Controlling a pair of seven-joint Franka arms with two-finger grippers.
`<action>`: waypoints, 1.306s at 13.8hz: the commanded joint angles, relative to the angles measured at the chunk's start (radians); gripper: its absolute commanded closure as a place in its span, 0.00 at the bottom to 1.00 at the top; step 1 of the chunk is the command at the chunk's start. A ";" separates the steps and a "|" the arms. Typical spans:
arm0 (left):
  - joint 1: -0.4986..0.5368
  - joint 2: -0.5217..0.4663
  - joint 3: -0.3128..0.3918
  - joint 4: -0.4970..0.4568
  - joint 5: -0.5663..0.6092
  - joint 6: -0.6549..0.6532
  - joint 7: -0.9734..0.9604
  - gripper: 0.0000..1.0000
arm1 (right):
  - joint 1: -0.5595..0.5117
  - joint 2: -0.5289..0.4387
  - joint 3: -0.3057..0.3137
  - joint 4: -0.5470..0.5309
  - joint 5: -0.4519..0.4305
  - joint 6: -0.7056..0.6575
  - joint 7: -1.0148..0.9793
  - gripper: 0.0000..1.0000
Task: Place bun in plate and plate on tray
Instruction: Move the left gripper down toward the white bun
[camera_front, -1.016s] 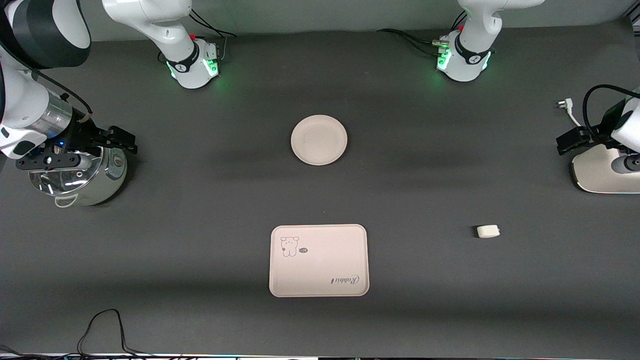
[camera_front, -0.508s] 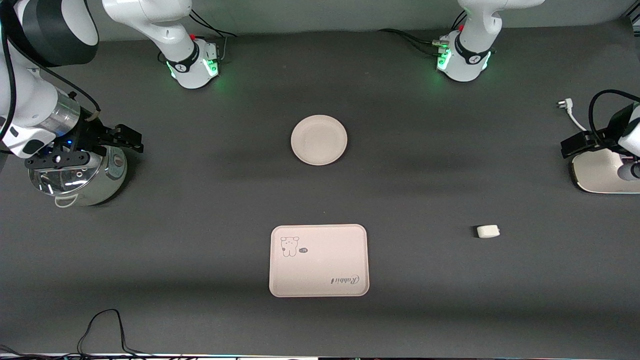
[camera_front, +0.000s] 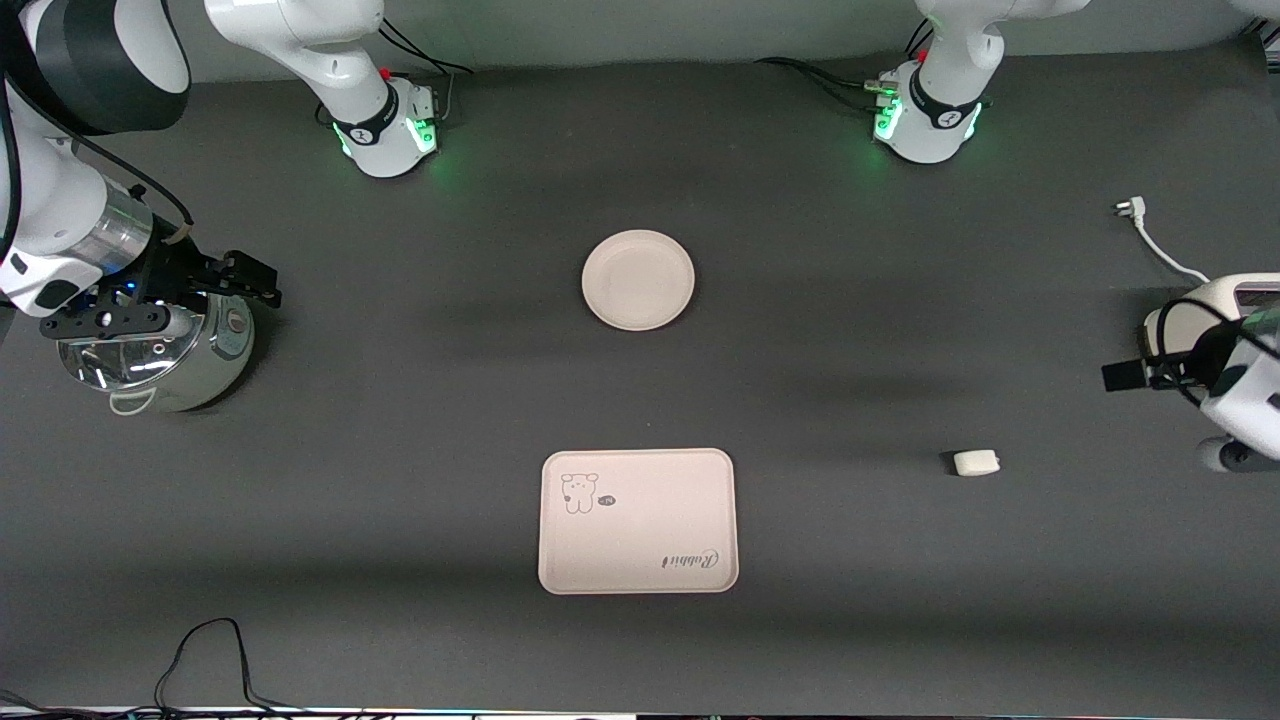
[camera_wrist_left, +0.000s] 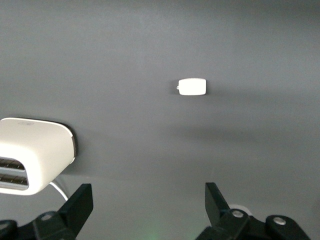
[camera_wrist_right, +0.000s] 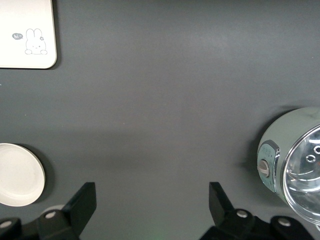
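Note:
The bun (camera_front: 976, 462) lies on the dark table toward the left arm's end, about level with the tray's farther edge; it also shows in the left wrist view (camera_wrist_left: 192, 87). The round plate (camera_front: 638, 280) sits mid-table, empty. The printed tray (camera_front: 638, 520) lies nearer the front camera than the plate, empty. My left gripper (camera_front: 1125, 376) (camera_wrist_left: 147, 195) is open and empty in the air beside the toaster, apart from the bun. My right gripper (camera_front: 240, 278) is open and empty over the silver pot's edge (camera_wrist_right: 152, 195). The right wrist view shows the plate (camera_wrist_right: 20, 175) and a tray corner (camera_wrist_right: 25, 55).
A silver pot with a glass lid (camera_front: 150, 350) stands at the right arm's end of the table (camera_wrist_right: 295, 160). A white toaster (camera_front: 1190, 310) stands at the left arm's end (camera_wrist_left: 35, 155), its plug and cable (camera_front: 1140, 225) beside it. A black cable (camera_front: 200, 660) loops at the front edge.
My left gripper has moved off the toaster toward the bun, still open. My right arm has shifted only slightly over the pot. Bun, plate and tray have not moved.

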 joint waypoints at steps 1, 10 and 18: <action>-0.012 0.043 0.009 0.044 -0.018 0.007 0.013 0.00 | -0.004 -0.021 0.004 -0.018 0.023 0.007 0.015 0.00; -0.012 0.161 0.009 -0.172 -0.085 0.395 0.016 0.00 | -0.006 -0.017 0.002 -0.016 0.023 0.009 0.015 0.00; -0.026 0.215 0.006 -0.431 -0.171 0.774 0.027 0.00 | -0.003 -0.019 -0.004 -0.018 0.022 0.006 0.013 0.00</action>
